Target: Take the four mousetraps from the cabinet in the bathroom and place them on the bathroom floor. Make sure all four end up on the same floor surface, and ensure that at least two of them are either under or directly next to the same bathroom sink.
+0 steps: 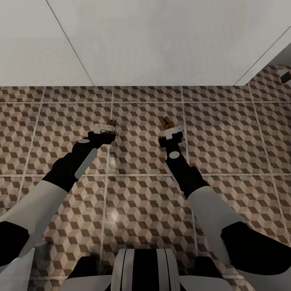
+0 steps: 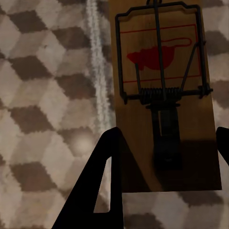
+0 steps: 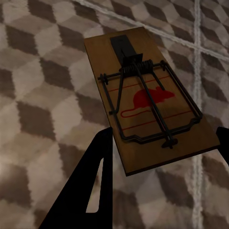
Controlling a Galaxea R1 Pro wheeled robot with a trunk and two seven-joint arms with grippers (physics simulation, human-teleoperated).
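Over the bathroom floor (image 1: 226,133), below the white block's front edge, each arm carries one trap. From the left gripper (image 1: 106,128) a mousetrap (image 2: 164,95) projects forward, long axis along the fingers; the right gripper (image 1: 173,130) pinches another mousetrap (image 3: 148,102), slanted across them. Both grippers are pressed together on the boards. Neither trap looks to be touching the tiles yet, so placing them means lowering straight down.

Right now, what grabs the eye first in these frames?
Two mousetraps, one at each gripper: the left mousetrap between the left gripper's fingers, the right mousetrap at the right gripper. Both hang over the cube-patterned bathroom floor, before a plain white block.
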